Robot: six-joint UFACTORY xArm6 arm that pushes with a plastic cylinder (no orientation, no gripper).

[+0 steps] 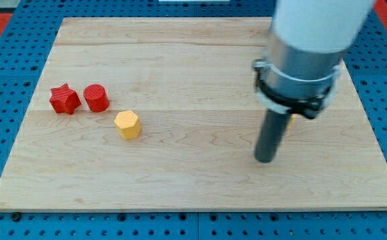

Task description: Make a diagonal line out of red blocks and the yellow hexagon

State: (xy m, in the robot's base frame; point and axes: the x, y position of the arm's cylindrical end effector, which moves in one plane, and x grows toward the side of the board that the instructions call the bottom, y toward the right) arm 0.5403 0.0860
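Observation:
A red star block [65, 99] lies at the view's left on the wooden board [193, 187]. A red cylinder block [96, 98] sits just to its right, close beside it. A yellow hexagon block [127, 125] lies lower and to the right of the cylinder, a small gap apart. The three blocks run roughly from upper left to lower right. My tip [265, 159] rests on the board far to the right of all three blocks, touching none. A sliver of something yellow-orange [290, 121] shows just behind the rod; its shape is hidden.
The board lies on a blue pegboard surface [7, 133]. The arm's white and grey body [310, 40] fills the view's upper right and hides part of the board behind it.

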